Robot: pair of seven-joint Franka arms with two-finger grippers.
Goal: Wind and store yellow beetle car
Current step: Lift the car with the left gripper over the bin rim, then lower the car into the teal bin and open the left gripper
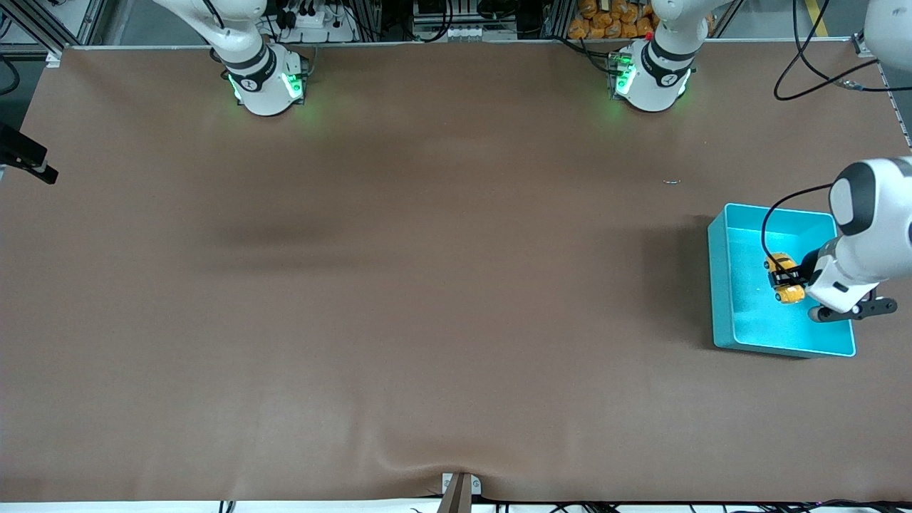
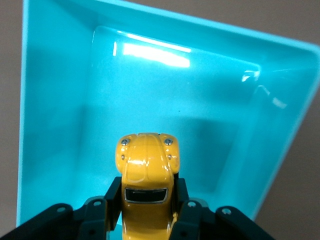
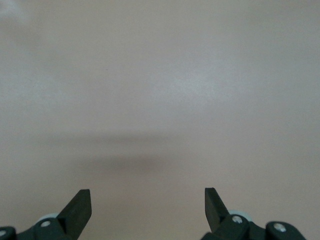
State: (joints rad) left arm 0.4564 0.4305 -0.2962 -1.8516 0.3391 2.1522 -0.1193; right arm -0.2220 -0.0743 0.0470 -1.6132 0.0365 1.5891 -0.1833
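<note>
One brown bench (image 1: 399, 285) fills the frame, carrying one turquoise bin (image 1: 721, 285) at the right edge of the front view, toward the left arm's end. One yellow beetle car (image 1: 784, 278) hangs over the bin's inside, its long axis running up-down in the front view. The left pincer (image 1: 789, 276) clamps its sides. The right pincer (image 3: 147, 207), spread wide and holding nothing, waits over bare bench.

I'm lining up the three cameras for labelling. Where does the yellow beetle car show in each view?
Front view: the yellow beetle car is held by the left gripper over the turquoise bin, toward the left arm's end of the table.
Left wrist view: the car sits low and central, clamped between the fingers.
Right wrist view: not in it.
Shared landmark: the turquoise bin.
</note>
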